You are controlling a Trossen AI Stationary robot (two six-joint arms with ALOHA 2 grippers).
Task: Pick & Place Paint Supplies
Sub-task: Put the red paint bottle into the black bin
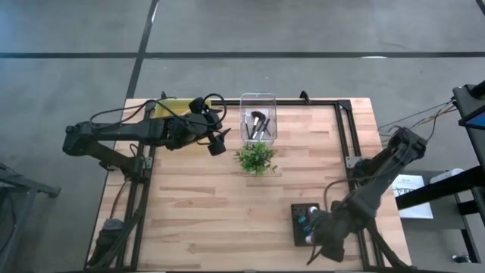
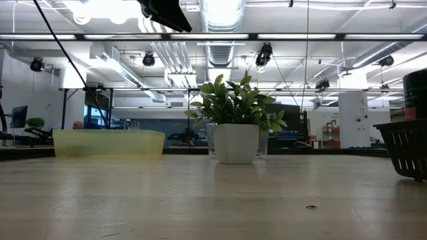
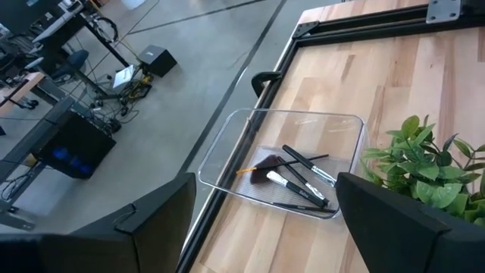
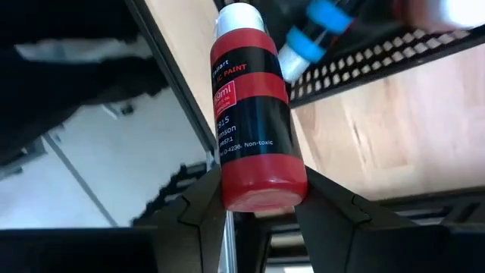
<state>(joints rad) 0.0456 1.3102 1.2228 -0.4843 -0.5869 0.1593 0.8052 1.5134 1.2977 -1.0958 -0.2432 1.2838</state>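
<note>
The right gripper (image 4: 254,208) clamps a red-and-black paint bottle (image 4: 254,114) lengthwise just above the black mesh tray (image 1: 297,227), while the left gripper (image 1: 216,136) hangs open beside the clear plastic bin (image 1: 258,98).

From above, the right gripper (image 1: 324,244) covers part of the black basket (image 1: 299,214), so what it carries cannot be made out there. The right wrist view shows a red paint bottle (image 4: 254,114) pinched between the fingers (image 4: 198,201), its base in view between them, and blurred blue-capped tubes (image 4: 311,34) beyond. In the overhead view, the brushes (image 1: 258,123) in the clear tray (image 1: 258,98) are small but can be made out. In the low view the basket (image 2: 407,148) is cut by the right edge, and an arm part (image 2: 165,13) by the top.
</note>
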